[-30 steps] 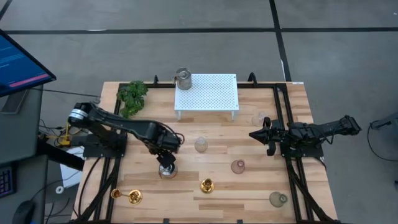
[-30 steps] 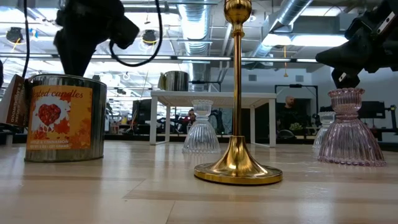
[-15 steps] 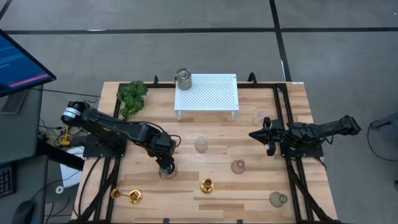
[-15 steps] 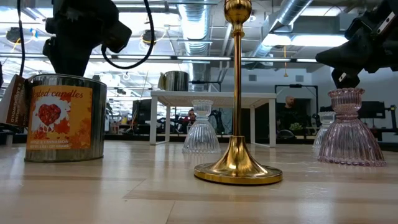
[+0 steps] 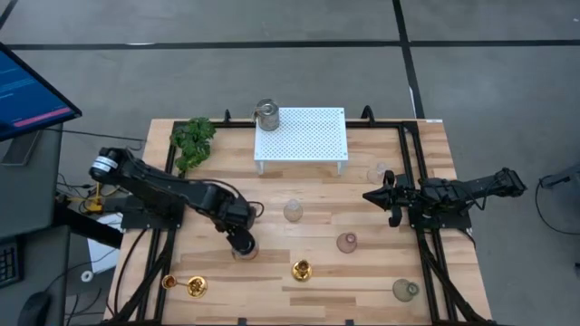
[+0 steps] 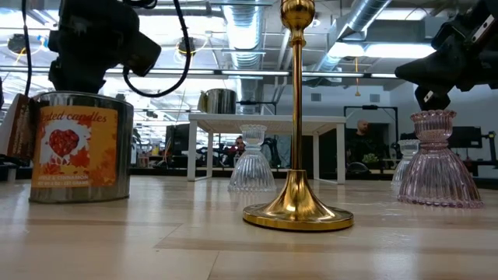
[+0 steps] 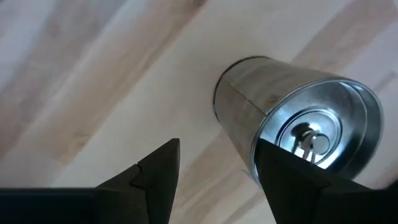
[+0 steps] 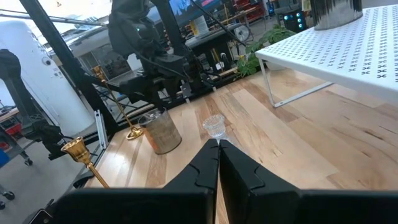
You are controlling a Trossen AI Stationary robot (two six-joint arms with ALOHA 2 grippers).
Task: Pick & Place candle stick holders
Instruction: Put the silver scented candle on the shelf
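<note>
A tall gold candle stick holder (image 5: 301,269) stands on its round base near the table's front middle; it also shows in the low view (image 6: 296,155). A second gold holder (image 5: 194,287) stands at the near left corner. My left gripper (image 5: 241,243) is open and points down over a silvery candle tin (image 7: 292,118), which stands on the table left of the tall holder (image 6: 78,148). My right gripper (image 5: 370,195) is shut and empty, waiting above the table's right side. My left gripper has one finger (image 7: 286,180) in front of the tin's rim (image 7: 261,146), and the tin stands mostly outside the gap between the fingers. I cannot tell whether that finger touches the tin.
A white perforated stand (image 5: 304,136) is at the far middle, with a second tin (image 5: 265,115) at its left end. A green plant (image 5: 192,138) is at the far left. Small glass vases (image 5: 293,211) (image 5: 347,242) (image 5: 405,290) stand about the middle and right.
My left gripper has gone down a little above the candle tin. The gold holders have stayed where they were.
</note>
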